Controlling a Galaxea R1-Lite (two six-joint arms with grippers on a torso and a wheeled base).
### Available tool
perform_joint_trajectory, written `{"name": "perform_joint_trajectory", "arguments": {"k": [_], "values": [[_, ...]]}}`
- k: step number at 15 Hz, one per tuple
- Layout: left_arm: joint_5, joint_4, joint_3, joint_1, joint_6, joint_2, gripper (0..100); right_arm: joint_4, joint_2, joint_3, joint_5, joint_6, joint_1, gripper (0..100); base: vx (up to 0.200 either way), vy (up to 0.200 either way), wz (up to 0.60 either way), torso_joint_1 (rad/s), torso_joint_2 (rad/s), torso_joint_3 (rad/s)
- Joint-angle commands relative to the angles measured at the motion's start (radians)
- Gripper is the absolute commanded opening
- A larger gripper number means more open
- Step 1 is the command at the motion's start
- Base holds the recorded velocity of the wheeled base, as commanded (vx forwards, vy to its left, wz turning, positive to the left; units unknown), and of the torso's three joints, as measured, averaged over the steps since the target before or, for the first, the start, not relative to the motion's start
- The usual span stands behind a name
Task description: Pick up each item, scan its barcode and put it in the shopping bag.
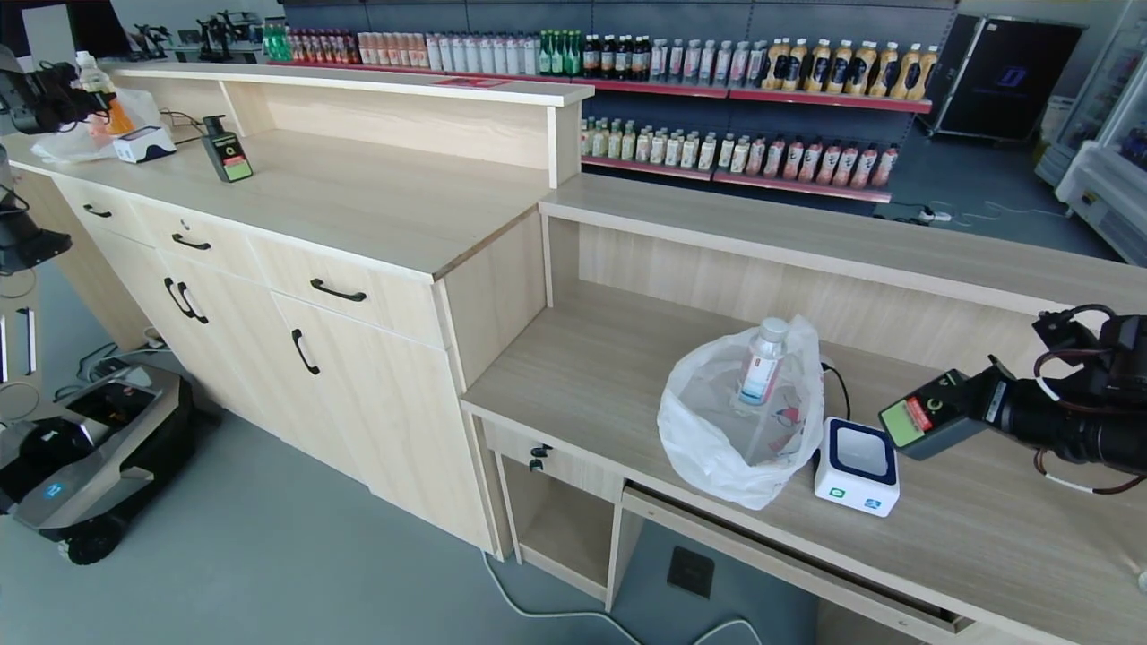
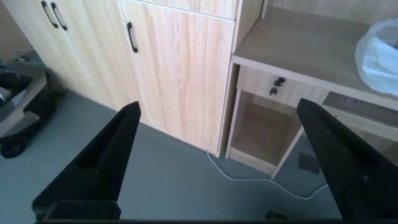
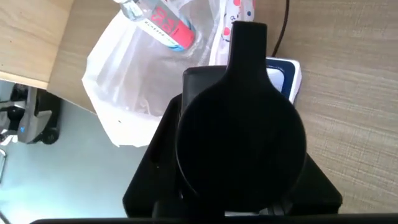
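Bottle standing in the shopping bag looks light, stiff and slick; I'd take its middle. Right end effector grips the scanner; left end effector gapes.

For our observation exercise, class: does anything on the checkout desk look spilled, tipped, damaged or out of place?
Nothing stands out. The bottle stands roughly upright inside the shopping bag, the white scanner box sits flat beside the bag on the desk, and no spill or damage shows.

Bottle in bag — scan box beside
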Motion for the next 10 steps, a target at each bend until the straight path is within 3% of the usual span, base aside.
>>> {"name": "perform_joint_trajectory", "arguments": {"k": [1, 3, 6, 10], "values": [[0.000, 0.000, 0.000, 0.000, 0.000, 0.000, 100, -0.055, 0.066, -0.006, 0.006, -0.015, 0.006, 0, 0.000, 0.000, 0.00, 0.000, 0.00, 0.000], [0.000, 0.000, 0.000, 0.000, 0.000, 0.000, 100, -0.152, 0.127, -0.006, 0.006, -0.073, 0.020, 0, 0.000, 0.000, 0.00, 0.000, 0.00, 0.000], [0.000, 0.000, 0.000, 0.000, 0.000, 0.000, 100, -0.129, 0.159, -0.007, -0.050, -0.231, 0.016, 0, 0.000, 0.000, 0.00, 0.000, 0.00, 0.000], [0.000, 0.000, 0.000, 0.000, 0.000, 0.000, 100, -0.124, 0.175, -0.004, -0.057, -0.218, 0.020, 0, 0.000, 0.000, 0.00, 0.000, 0.00, 0.000]]}}
